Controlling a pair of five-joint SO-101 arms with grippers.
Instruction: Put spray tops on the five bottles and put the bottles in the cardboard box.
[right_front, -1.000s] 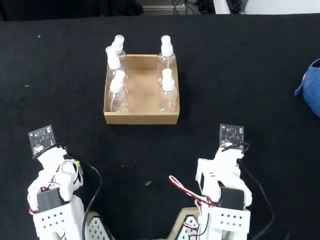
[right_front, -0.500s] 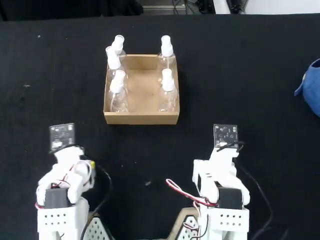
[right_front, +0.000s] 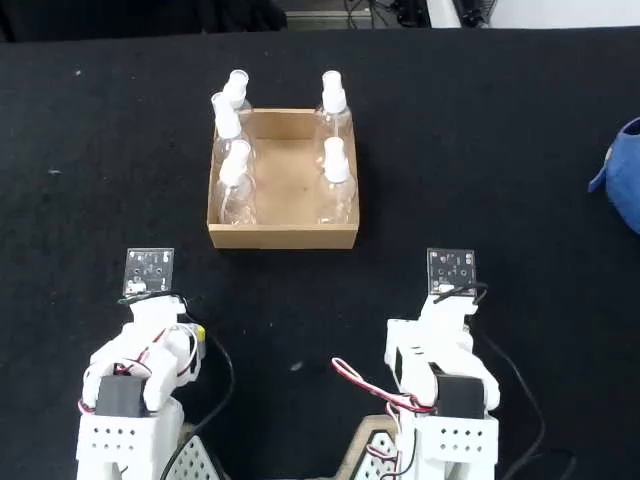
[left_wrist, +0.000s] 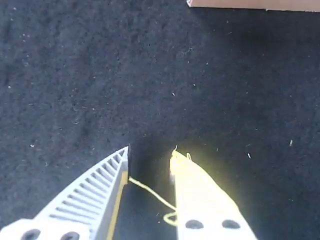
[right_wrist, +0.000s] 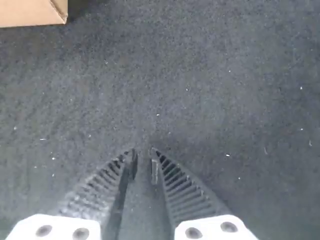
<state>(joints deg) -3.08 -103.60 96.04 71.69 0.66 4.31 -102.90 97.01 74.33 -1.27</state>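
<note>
Five spray-topped bottles (right_front: 335, 180) noted in cardboard box (right_front: 283, 237); left gripper (left_wrist: 150, 155) held slightly parted, empty; right gripper (right_wrist: 142, 156) nearly closed, empty

Fuzzy matt cloth covers the bench (right_front: 500, 150). Ahead of the ribbed plastic left claw (left_wrist: 150, 151): matt cardboard box (right_front: 283, 237), clear glossy plastic bottles (right_front: 337, 196).

Bare black cloth surface (right_front: 290, 290) runs across the frame between the two white robot arms (right_front: 140, 350) at the lower edge and the brown cardboard box (right_front: 283, 237) at upper centre. Clear plastic bottles with white spray tops (right_front: 236, 175) stand along the box's left and right sides, with an open lane of floor between them. A blue rounded object (right_front: 625, 180) sits at the right edge, well apart.
</note>
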